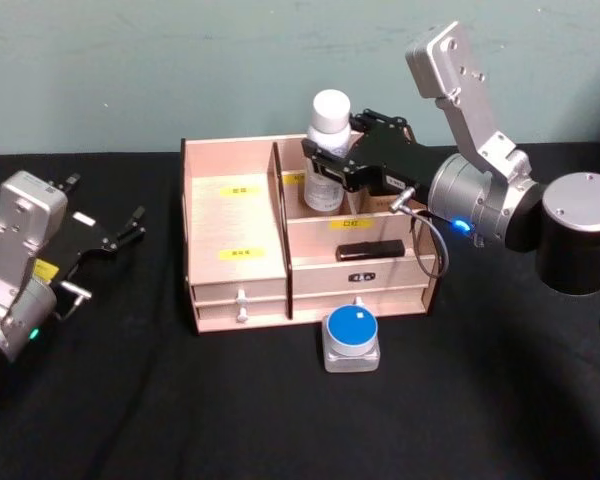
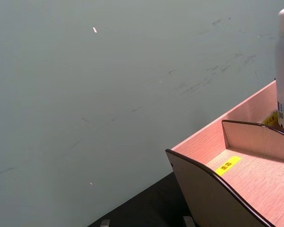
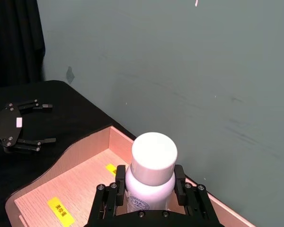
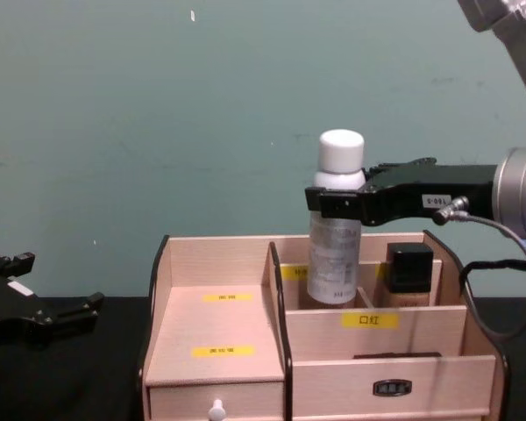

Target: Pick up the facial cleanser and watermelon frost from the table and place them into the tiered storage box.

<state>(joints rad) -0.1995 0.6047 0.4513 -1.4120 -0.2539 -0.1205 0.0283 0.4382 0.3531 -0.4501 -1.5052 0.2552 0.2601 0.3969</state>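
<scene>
- Fingers of the right gripper (image 4: pixel 337 203) are closed on the one facial cleanser (image 4: pixel 335 254). Its top end stands above them and its bottom end is below them, inside a back compartment of the tiered storage box (image 1: pixel 235 215).
- Just beside these fingers, the next back compartment holds one dark-capped bottle (image 4: pixel 409 267). A lower tier holds one flat black item (image 1: pixel 370 250).
- One watermelon frost (image 1: pixel 352 332) sits on the worktop (image 1: pixel 130 400) before the box, lower than the right fingers and untouched.
- Left gripper (image 3: pixel 42 124) has its fingers spread wide and empty, well apart from the box.
</scene>
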